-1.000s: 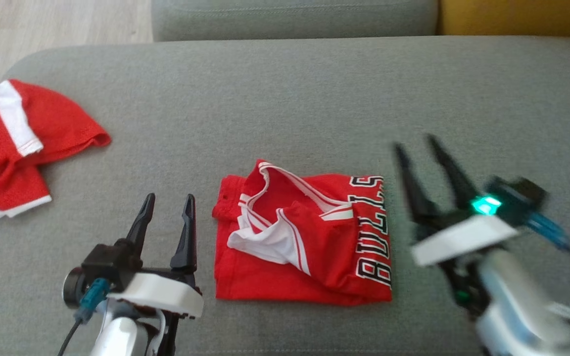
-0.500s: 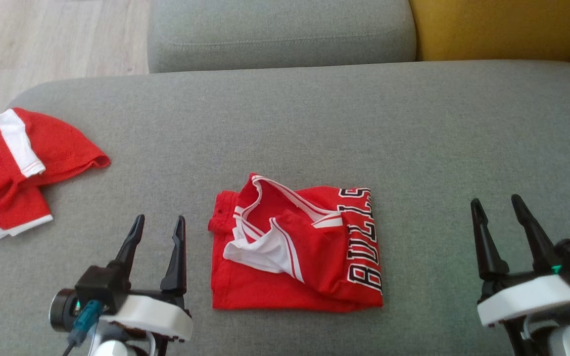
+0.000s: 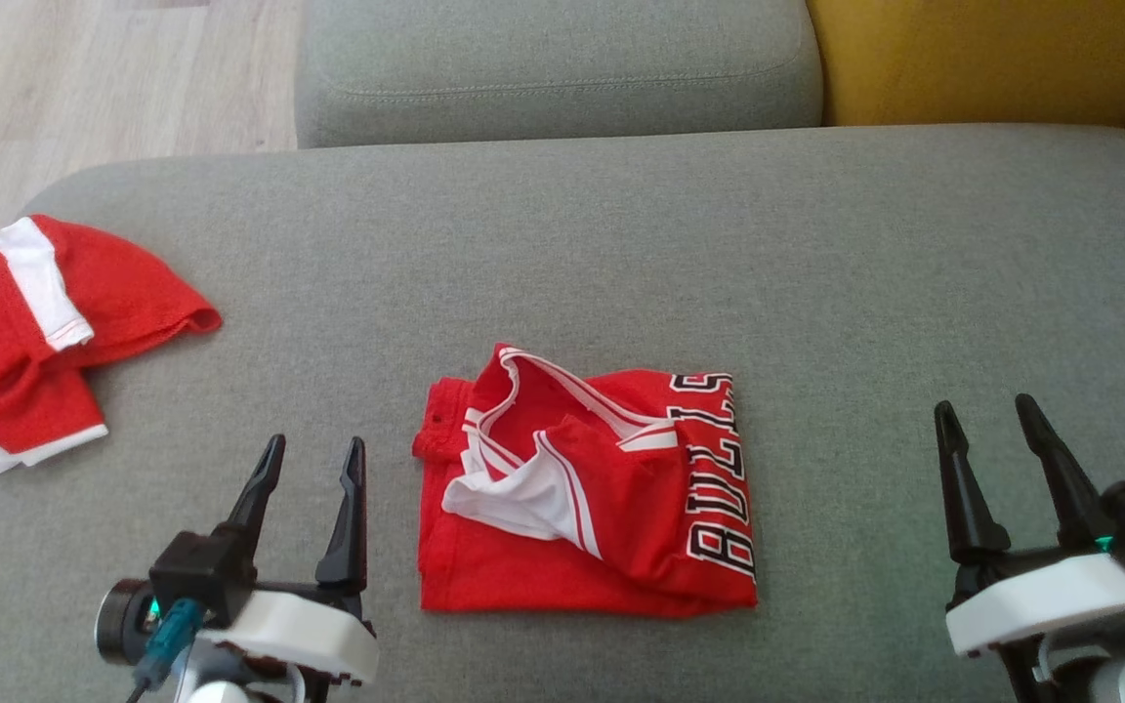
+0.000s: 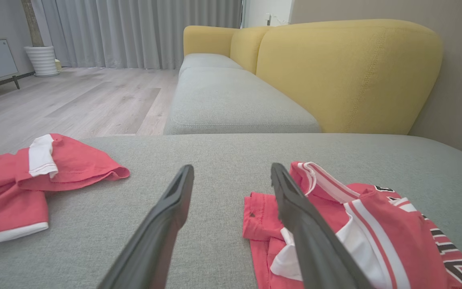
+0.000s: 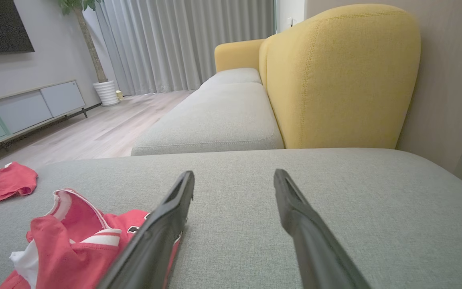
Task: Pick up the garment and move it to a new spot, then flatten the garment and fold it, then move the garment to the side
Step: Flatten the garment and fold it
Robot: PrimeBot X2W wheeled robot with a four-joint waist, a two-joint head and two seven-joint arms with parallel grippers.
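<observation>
Nothing between parted, forward-pointing fingers (image 3: 256,488)

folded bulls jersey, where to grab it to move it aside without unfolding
Probably pinch both side edges at once, the left gripper coming low from its left, the right gripper from its right. The jersey lies as a flat layered rectangle; the loose white-trimmed opening on top would likely pull the fold open.
</observation>
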